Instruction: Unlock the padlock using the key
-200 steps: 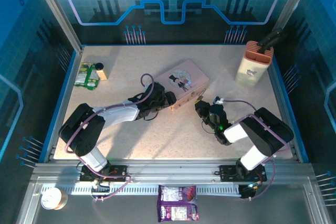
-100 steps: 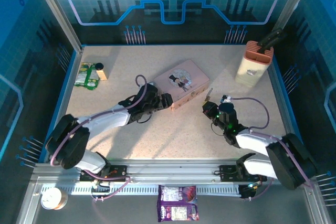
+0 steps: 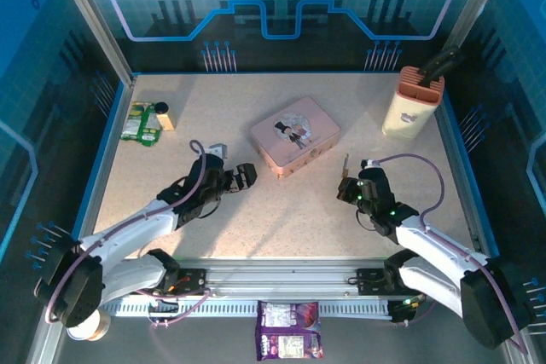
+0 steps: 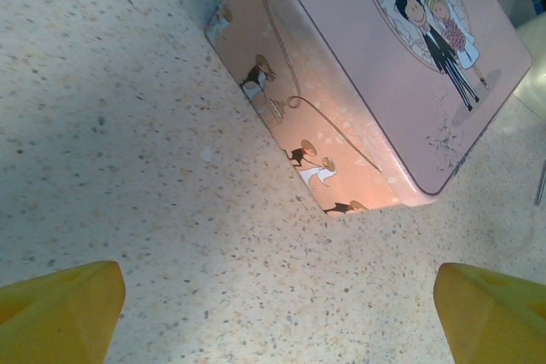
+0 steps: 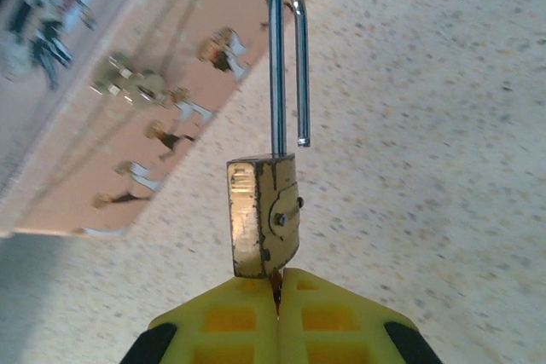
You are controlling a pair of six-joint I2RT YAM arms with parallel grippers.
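Speckled beige table [image 3: 281, 210] with blue edging. Pink tin [image 3: 295, 135] lies flat at centre, lid up, cartoon wedding couple on lid, turned at angle to table edges. Cream holder [image 3: 413, 106] stands near far right corner, dark handle poking from top. Green packet [image 3: 140, 123] lies flat near far left corner, small brown block [image 3: 163, 116] just beside it, well apart from tin.

the tin [image 3: 295, 135] is set at the middle of the counter [image 3: 281, 210]; the padlock [image 5: 263, 215] is found right of it, a holder [image 3: 412, 104] behind.
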